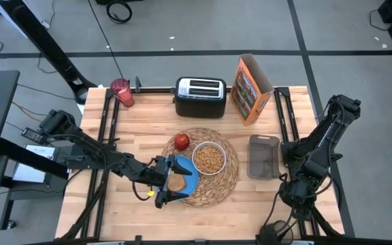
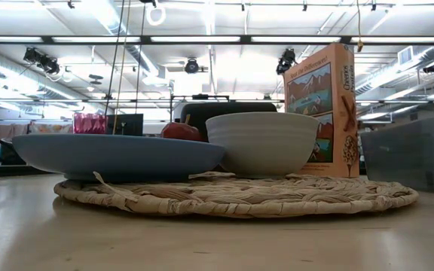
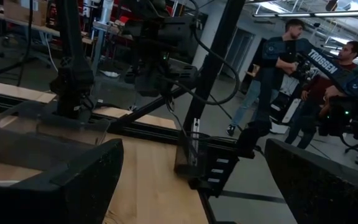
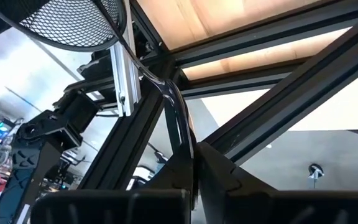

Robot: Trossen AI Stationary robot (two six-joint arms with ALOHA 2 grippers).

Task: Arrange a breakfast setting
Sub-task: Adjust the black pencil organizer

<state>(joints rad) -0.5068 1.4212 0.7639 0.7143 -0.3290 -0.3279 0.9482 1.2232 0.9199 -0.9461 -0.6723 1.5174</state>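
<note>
Over the mat's point(image 1: 218, 187) near-left edge: left gripper point(image 1: 171, 180), fingers spread wide and empty, straddling the plate point(image 1: 186, 171) where the toast point(image 1: 176, 182) lies, with the bowl point(image 1: 209, 158) just beside and the apple point(image 1: 182, 141) behind. Cup point(image 1: 120, 92) stands well apart at the far-left corner, back and to the left of this gripper and far nearer it than the right gripper point(image 1: 292, 192), which is over the table's near-right corner, fingers pressed shut on the spoon's thin handle. Spoon seen in the right wrist view; the toast is partly masked by the fingers from above and hidden behind the plate rim in the low view.
</note>
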